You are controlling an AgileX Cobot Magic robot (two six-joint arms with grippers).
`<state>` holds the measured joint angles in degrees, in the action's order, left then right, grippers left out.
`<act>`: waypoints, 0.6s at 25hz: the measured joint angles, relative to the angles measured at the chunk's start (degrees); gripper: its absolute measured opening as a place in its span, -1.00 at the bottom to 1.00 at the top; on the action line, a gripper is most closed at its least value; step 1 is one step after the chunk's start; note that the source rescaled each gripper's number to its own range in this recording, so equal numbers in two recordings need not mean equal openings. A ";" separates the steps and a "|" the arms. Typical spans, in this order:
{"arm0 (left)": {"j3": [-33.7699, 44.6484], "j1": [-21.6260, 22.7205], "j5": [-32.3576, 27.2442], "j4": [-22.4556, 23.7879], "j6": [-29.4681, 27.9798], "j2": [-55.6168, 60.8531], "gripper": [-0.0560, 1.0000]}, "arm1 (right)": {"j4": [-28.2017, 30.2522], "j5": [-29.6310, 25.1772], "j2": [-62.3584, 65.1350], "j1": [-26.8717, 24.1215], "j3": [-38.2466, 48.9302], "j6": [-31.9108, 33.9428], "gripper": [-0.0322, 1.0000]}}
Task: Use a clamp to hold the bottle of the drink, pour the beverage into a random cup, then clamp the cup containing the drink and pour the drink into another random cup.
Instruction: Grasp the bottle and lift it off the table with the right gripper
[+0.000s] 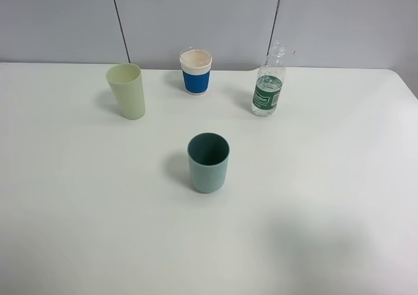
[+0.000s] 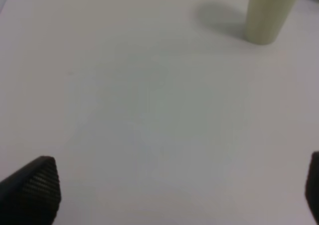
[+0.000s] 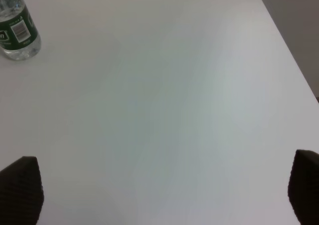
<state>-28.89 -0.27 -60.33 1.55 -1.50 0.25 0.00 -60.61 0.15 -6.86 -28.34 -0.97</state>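
Note:
A clear drink bottle (image 1: 268, 86) with a green label and no cap stands upright at the back right of the white table; it also shows in the right wrist view (image 3: 16, 31). A pale green cup (image 1: 127, 90) stands at the back left, also in the left wrist view (image 2: 268, 13). A white cup with a blue sleeve (image 1: 196, 72) stands at the back middle. A teal cup (image 1: 209, 162) stands in the middle. My left gripper (image 2: 174, 195) is open and empty, well short of the pale green cup. My right gripper (image 3: 164, 190) is open and empty, away from the bottle. Neither gripper shows in the exterior view.
The white table (image 1: 326, 197) reaches a grey wall at the back. Its right edge (image 3: 289, 46) shows in the right wrist view, with dark floor beyond it. All cups stand upright and apart from each other.

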 joint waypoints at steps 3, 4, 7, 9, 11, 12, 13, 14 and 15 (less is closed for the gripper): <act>0.00 0.00 0.00 0.00 0.00 0.00 1.00 | 0.00 0.00 0.00 0.00 0.00 0.00 0.92; 0.00 0.00 0.00 0.00 0.00 0.00 1.00 | 0.00 0.00 0.00 0.00 0.00 0.00 0.92; 0.00 0.00 0.00 0.00 0.00 0.00 1.00 | 0.00 0.00 0.00 0.00 0.00 0.00 0.92; 0.00 0.00 0.00 0.00 0.00 0.00 1.00 | 0.00 0.00 0.00 0.00 0.00 0.00 0.92; 0.00 0.00 0.00 0.00 0.00 0.00 1.00 | 0.00 0.00 0.00 0.00 0.00 0.00 0.92; 0.00 0.00 0.00 0.00 0.00 0.00 1.00 | 0.00 0.00 0.00 0.00 0.00 0.00 0.92; 0.00 0.00 0.00 0.00 0.00 0.00 1.00 | 0.00 0.00 0.00 0.00 0.00 0.00 0.92; 0.00 0.00 0.00 0.00 0.00 0.00 1.00 | 0.00 0.00 0.00 0.00 0.00 0.00 0.92; 0.00 0.00 0.00 0.00 0.00 0.00 1.00 | 0.00 0.00 0.00 0.00 0.00 0.00 0.92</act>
<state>-28.89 -0.27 -60.33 1.55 -1.50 0.25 0.00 -60.61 0.15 -6.86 -28.34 -0.97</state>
